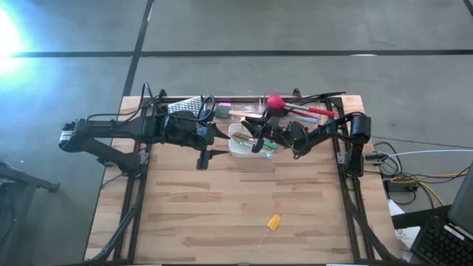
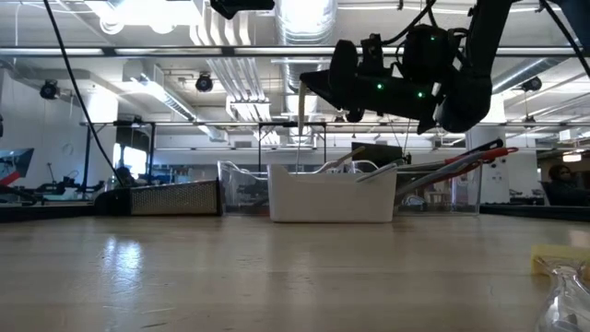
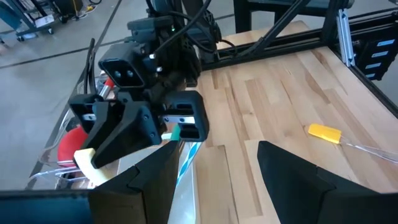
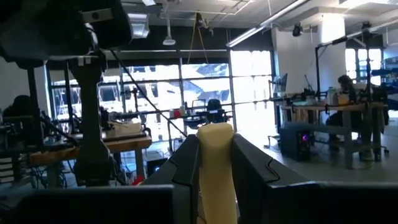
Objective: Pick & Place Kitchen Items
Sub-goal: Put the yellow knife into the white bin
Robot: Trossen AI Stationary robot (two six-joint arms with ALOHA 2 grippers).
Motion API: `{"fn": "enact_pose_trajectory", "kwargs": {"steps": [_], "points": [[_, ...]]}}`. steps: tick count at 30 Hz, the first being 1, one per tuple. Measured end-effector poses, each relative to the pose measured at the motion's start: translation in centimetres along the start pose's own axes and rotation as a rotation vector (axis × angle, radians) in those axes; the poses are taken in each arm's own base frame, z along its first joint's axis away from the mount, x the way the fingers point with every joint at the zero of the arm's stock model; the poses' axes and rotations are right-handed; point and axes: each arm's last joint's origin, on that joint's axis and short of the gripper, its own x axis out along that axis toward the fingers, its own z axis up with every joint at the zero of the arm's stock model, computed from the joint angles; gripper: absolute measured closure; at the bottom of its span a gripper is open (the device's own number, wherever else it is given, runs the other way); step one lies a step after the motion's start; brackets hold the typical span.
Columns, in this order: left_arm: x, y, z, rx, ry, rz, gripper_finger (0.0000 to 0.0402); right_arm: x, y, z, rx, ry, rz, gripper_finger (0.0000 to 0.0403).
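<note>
My right gripper (image 1: 256, 138) hangs over the white tray (image 2: 332, 205) at the far middle of the table, shut on a pale wooden stick (image 2: 301, 107). Several utensils lie in the tray, their handles sticking out over its rim. Behind it a clear bin (image 1: 295, 111) holds red spatulas and a pink piece. My left gripper (image 1: 203, 157) waits open just left of the tray, above the table, with nothing between its fingers (image 3: 292, 177). A small yellow piece (image 1: 274, 221) lies on the table near the front edge. My right gripper pinches the pale stick near its upper end (image 4: 215, 146) between its two fingers. The fingers come from the table's right, about level and slightly raised, and lie across the stick. The stick hangs nearly upright below them, its lower end (image 2: 300, 124) clear above the white tray.
A steel box grater (image 1: 185, 106) lies at the far left beside the clear bin. A clear head extends from the yellow handle. Bare wooden tabletop (image 1: 222, 207) spreads over the near half. Black frame rails run along the table's left and right edges.
</note>
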Motion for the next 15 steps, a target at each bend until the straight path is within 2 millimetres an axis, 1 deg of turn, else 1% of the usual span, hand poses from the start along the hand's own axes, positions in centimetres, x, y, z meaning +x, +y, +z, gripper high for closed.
{"fn": "enact_pose_trajectory", "kwargs": {"steps": [5, 9, 12, 15], "points": [[0.0, 0.0, 0.0, -0.001, 0.000, 0.000, 0.0177, -0.3, -0.3, -0.6, 0.041, 0.052, -0.024, 0.0349], [0.0, 0.0, 0.0, -0.002, 0.000, 0.000, 0.0177, -0.4, -0.4, -1.2, 0.068, 0.118, -0.034, 0.0327], [0.0, 0.0, 0.0, -0.003, 0.000, 0.001, 0.0177, -0.5, -0.4, -1.2, 0.078, 0.120, -0.033, 0.0321], [0.0, 0.0, 0.0, -0.005, 0.000, 0.001, 0.0177, -0.5, -0.3, -1.1, 0.079, 0.123, -0.027, 0.0326]]}}
